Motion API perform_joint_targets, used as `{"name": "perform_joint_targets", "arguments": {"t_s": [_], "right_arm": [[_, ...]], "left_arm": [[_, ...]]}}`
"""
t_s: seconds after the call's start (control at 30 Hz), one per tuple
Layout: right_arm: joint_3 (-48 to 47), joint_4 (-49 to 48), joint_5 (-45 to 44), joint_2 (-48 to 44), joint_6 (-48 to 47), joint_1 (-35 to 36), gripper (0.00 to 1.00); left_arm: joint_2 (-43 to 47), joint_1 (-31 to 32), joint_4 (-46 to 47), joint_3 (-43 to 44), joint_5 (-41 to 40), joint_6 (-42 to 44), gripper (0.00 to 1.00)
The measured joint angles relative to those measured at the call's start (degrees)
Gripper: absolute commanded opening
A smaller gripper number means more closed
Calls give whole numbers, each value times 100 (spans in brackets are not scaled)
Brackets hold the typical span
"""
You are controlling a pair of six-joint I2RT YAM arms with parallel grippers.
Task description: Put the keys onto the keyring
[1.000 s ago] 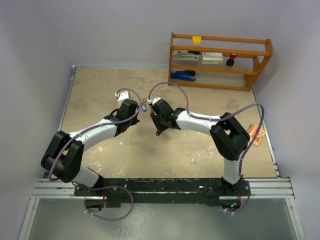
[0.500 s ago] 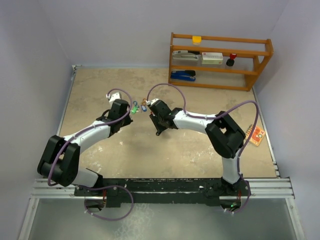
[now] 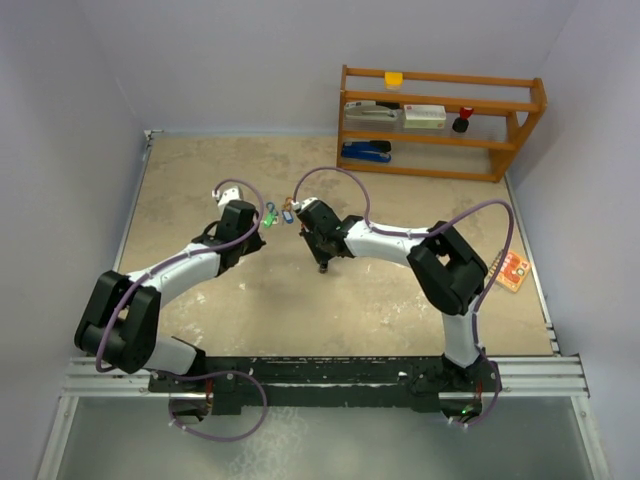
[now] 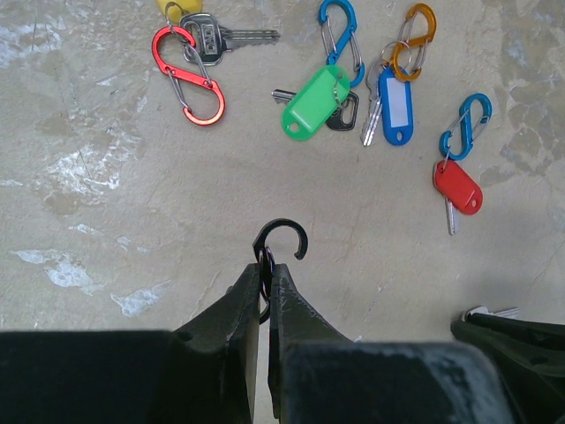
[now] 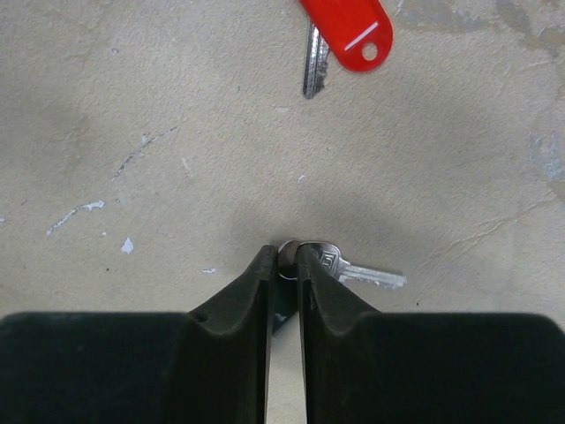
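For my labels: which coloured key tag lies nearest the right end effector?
The red tag, not counting the black one between the fingers, ahead of the right end effector; green tag, blue tag and yellow tag lie farther.

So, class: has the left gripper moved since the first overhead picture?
Yes. The left gripper has shifted left, farther from the shelf at the right.

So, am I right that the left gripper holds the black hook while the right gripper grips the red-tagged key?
Not quite: the right wrist view shows the right gripper closing on a black-tagged silver key; the red-tagged key lies apart, ahead of it. The left gripper does hold the black hook.
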State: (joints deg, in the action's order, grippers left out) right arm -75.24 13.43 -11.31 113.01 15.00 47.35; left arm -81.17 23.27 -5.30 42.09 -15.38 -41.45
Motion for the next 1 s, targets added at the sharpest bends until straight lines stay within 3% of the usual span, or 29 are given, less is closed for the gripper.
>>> {"name": "perform_joint_targets", "arguments": {"t_s": [0.2,0.4,0.63,1.0], "right_arm": [[-2,0,-177,-4,74,0,0],[79,-57,-452,-225,109,0,0],[553,-420,-457,-1226,76,0,0],[933,-1161,111,-1832,-330,-39,0]], "left_arm": [[0,0,55,-74,42,-9,0],[0,0,170,-74,197,-13,0],[-7,20,616,-173,717,-13,0],[-155,450,1344,-205,1290,-13,0]]}}
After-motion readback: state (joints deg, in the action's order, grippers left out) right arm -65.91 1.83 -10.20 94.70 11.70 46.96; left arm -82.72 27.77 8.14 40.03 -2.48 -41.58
